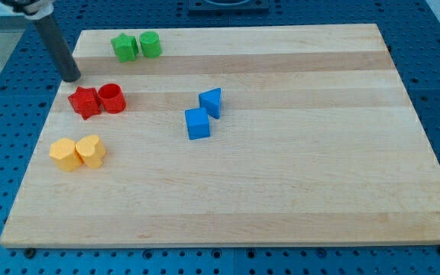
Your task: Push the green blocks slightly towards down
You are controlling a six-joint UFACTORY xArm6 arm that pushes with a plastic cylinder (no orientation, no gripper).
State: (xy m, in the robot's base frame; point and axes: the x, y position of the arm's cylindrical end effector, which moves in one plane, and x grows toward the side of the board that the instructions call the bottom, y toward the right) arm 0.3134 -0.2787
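Two green blocks sit side by side near the view's top left of the wooden board (pixel 281 191): a star-like green block (pixel 124 47) and a round green cylinder (pixel 150 44) touching its right side. My tip (pixel 72 77) rests on the board's left part, below and to the left of the green blocks, apart from them, and just above the red star block.
A red star block (pixel 85 101) and a red cylinder (pixel 112 98) sit together just below my tip. Two yellow blocks (pixel 77 153) lie lower left. A blue triangular block (pixel 211 101) and a blue cube (pixel 198 123) sit near the middle.
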